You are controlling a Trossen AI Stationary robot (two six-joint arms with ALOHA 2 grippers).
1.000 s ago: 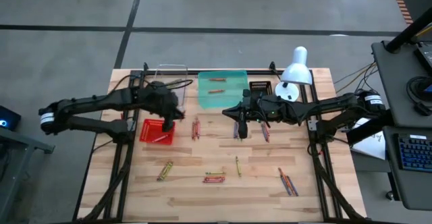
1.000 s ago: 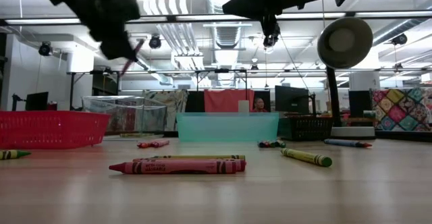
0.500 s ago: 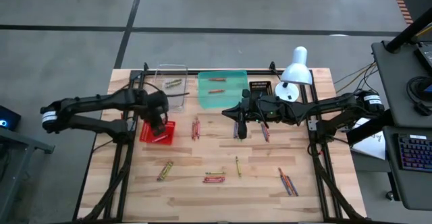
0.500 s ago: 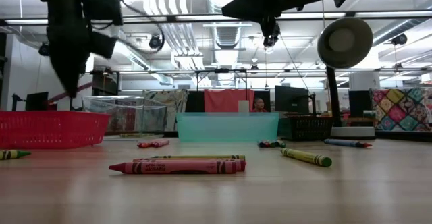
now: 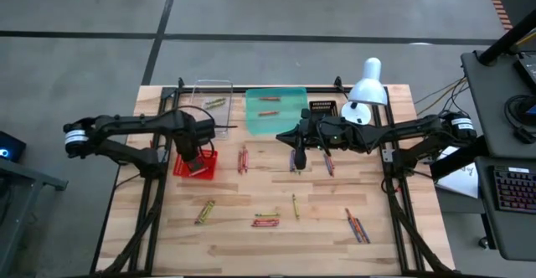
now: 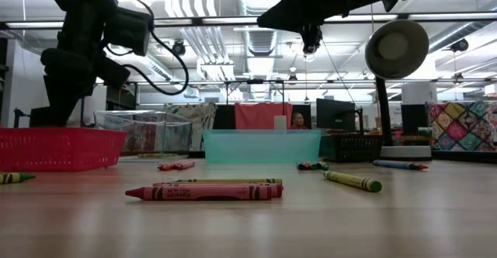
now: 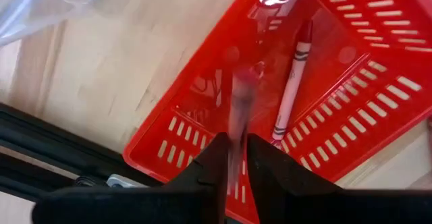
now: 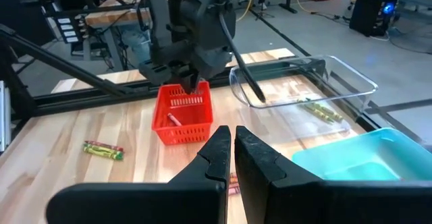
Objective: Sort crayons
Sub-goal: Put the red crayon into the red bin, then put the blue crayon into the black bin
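Note:
My left gripper (image 5: 193,156) points straight down just over the red mesh basket (image 5: 180,169), its fingertips (image 7: 236,150) slightly apart. A blurred red crayon (image 7: 239,109) shows upright between them, above the basket floor. Another red crayon (image 7: 291,92) lies in the basket. My right gripper (image 5: 298,157) hangs shut and level above the table's middle, over a few dark crayons (image 5: 294,166); nothing is between its fingers (image 8: 233,143). More crayons lie loose on the wood: red ones (image 5: 243,158), a yellow-green pair (image 5: 204,212), a red and yellow bunch (image 6: 206,189). My left gripper's fingers stand on either side of the red crayon's upper end (image 7: 235,140), coming from above and pointing down. The crayon is blurred, and I cannot tell whether the fingers touch it. It stands upright over the basket's floor.
A teal tray (image 5: 289,120) with orange crayons (image 5: 268,100) and a clear tray (image 5: 201,90) with two yellow-green crayons stand at the far edge. A small black basket (image 5: 322,109) and a white lamp (image 5: 366,90) are at the far right. More crayons (image 5: 358,226) lie at the near right.
My left gripper has sunk toward the red basket and tipped from a slant until it points straight down. The red crayon it carried, slanted out below the fingers a second ago, now stands upright over the basket. My right gripper has kept still.

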